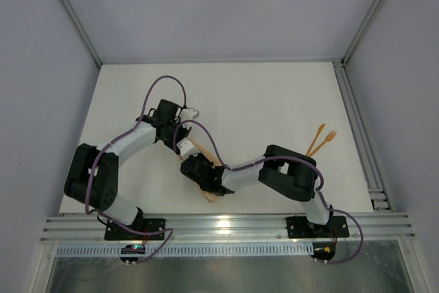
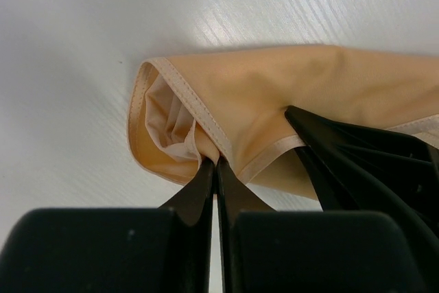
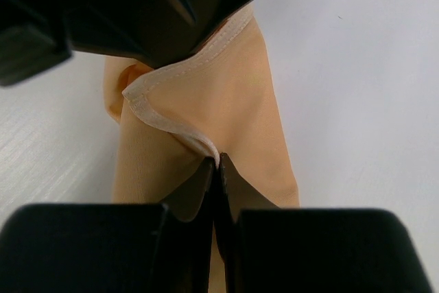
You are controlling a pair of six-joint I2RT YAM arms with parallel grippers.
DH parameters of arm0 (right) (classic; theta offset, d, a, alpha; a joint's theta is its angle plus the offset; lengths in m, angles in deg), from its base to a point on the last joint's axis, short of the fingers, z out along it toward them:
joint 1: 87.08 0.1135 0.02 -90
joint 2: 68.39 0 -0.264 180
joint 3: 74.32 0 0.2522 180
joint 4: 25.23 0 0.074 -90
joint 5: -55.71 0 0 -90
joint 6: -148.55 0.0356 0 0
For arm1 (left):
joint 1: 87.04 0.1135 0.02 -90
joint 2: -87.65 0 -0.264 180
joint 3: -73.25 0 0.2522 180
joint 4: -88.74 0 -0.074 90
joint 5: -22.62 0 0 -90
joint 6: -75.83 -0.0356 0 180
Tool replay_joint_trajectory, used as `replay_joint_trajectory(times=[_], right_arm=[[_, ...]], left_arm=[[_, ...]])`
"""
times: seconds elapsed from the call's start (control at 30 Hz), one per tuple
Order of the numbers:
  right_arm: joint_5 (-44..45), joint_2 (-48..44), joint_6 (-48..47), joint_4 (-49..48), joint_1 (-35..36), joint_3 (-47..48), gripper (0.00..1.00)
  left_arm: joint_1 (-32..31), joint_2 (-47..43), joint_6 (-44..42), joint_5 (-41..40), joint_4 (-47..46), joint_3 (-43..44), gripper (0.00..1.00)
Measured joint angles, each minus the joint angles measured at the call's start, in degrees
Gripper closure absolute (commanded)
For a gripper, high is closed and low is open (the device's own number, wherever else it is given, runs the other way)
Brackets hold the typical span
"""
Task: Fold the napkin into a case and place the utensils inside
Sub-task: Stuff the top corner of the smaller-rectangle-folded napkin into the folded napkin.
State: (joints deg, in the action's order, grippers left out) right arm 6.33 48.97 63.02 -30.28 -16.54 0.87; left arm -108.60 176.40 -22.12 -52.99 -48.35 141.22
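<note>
On the white table, left claw and right claw each pinch closed on the napkin hem.

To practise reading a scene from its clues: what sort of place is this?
Probably a robotics lab test cell: a left arm and a right arm bolted to a metal rail, a white table boxed in by plain grey walls, and only props, a napkin and plastic utensils.

One napkin, two utensils, one left hand, one right hand.
</note>
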Motion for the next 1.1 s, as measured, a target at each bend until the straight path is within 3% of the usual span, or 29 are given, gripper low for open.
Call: replay_joint_trajectory(times=[0.07,0.2,0.37,0.6,0.8,0.87,1.1], right_arm=[[0.0,0.0,0.0,0.02,0.0,0.02,0.92],[-0.02,0.04,0.0,0.22,0.0,0.17,0.92],[-0.13,0.02,0.35,-0.17,0.0,-0.07,0.92],[-0.17,-0.02,0.44,-1.68,0.0,-0.81,0.92],[-0.35,-0.09,0.48,-2.47,-0.07,-1.22,0.92],[-0.5,-0.09,0.5,-2.6,-0.11,-1.25,0.92],[-0.74,-0.09,1.51,-3.23,-0.33,-1.46,0.92]], left_arm=[[0.0,0.0,0.0,0.28,0.02,0.0,0.96],[0.09,-0.24,-0.57,1.95,0.09,0.0,0.71],[0.09,-0.66,-0.7,3.02,0.17,-0.02,0.68],[1.14,-1.03,-0.98,2.49,0.85,0.0,0.73],[5.31,-6.08,-0.26,1.92,1.55,0.26,0.57],[4.63,-6.88,-0.63,2.12,1.57,0.66,0.47],[0.85,-1.55,-1.44,-0.31,1.09,0.79,0.44]])
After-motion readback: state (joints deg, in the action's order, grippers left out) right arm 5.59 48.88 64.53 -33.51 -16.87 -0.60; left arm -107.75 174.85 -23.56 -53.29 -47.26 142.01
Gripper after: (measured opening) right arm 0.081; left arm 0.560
